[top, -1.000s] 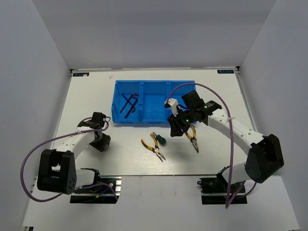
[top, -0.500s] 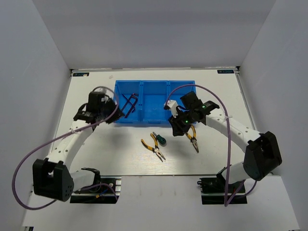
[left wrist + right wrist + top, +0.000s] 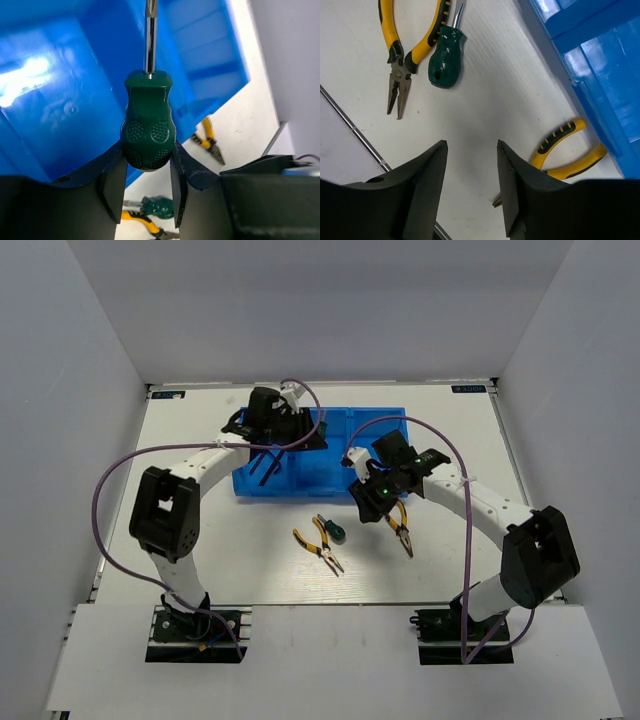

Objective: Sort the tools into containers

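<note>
Altogether, two pliers (image 3: 320, 549), one bin (image 3: 300, 492); one screwdriver (image 3: 149, 130) held, one loose

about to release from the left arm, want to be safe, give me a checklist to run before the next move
1. Left gripper clamped on the green screwdriver: ok.
2. Screwdriver over the blue bin: ok.
3. Which compartment lies beneath it: the middle one.
4. Right gripper open and empty: ok.
5. All tools binned: not ok; the pliers near the bin, the other pliers and the second screwdriver lie on the table.
</note>
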Controlling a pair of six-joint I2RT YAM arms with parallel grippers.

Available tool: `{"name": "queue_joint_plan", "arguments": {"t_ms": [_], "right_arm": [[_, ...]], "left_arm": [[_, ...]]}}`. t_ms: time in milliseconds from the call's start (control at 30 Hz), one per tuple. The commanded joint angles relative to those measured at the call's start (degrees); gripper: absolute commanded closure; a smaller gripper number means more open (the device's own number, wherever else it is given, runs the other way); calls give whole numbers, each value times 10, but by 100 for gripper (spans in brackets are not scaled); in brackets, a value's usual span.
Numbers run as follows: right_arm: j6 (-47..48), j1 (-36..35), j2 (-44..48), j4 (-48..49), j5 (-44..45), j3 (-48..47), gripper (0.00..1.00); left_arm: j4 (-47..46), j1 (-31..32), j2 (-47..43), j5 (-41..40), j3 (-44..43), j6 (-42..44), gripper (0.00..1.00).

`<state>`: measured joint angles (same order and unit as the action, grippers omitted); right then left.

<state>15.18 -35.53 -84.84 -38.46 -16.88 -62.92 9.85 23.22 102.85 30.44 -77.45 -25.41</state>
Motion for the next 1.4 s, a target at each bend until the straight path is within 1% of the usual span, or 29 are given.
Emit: {"name": "queue_joint_plan", "arguments": {"t_ms": [0,33,67,100,133,200,300,367,400,433,533,567,600,633,667,700,733,800,833,867,967,1067,1133,1233,1367], "right_arm": [[-11,2,3,24,-19,-4,49],[-13,1,-1,29,-22,-3,45],[-16,1,-3,31,-27,-4,45],[-21,1,-7,32,-29,-9,45],[-25,0,-19,33,-30,-12,45],[-31,0,-29,37,-39,-21,45],[-39,-1,-54,51,-56,-29,44],[-42,-3,-66,60,-65,-31,44],[-47,-9,-75,62,-72,-32,44],[-50,-13,-81,65,-74,-34,44],[-59,-32,-98,69,-72,-40,44],[-60,-36,-101,77,-73,-39,42],[-60,-48,-102,83,-72,-34,41],[-59,-60,-106,86,-70,-33,40],[-60,-73,-110,88,-68,-31,38],[-60,-79,-112,99,-56,-27,35],[-59,-93,-117,101,-43,-27,35],[-62,-99,-137,108,-12,-29,35],[-64,-103,-140,108,11,-29,35],[-62,-103,-144,112,19,-30,35],[-52,-108,-162,116,55,-34,35],[-51,-113,-188,111,76,-45,35],[-46,-113,-198,109,81,-47,39],[-38,-115,-209,115,92,-44,42],[-43,-120,-212,124,102,-45,42]], "left_arm": [[26,14,-3,-20,-20,27,80],[37,14,-3,-36,-26,27,71],[44,19,-3,-46,-26,27,55],[51,19,-3,-46,-26,35,50],[51,19,-3,-65,-26,35,45],[51,19,-21,-75,-26,35,40],[59,19,-44,-105,-52,35,33],[76,19,-72,-121,-67,35,26],[76,19,-79,-131,-78,35,25],[107,19,-90,-141,-87,35,25],[152,19,-129,-191,-88,35,25],[152,19,-175,-203,-59,35,25],[160,19,-202,-222,-38,35,25],[160,19,-231,-234,12,29,25],[165,19,-259,-240,38,22,25],[170,19,-288,-240,61,10,25],[179,19,-338,-240,81,10,24],[220,25,-382,-245,137,-11,22],[229,25,-427,-245,157,-20,21],[238,25,-449,-252,195,-29,21],[265,25,-506,-258,244,-48,20],[284,31,-520,-258,263,-65,19],[295,31,-520,-258,263,-65,19],[301,37,-492,-258,285,-70,19],[285,60,-441,-258,309,-99,19]]}}
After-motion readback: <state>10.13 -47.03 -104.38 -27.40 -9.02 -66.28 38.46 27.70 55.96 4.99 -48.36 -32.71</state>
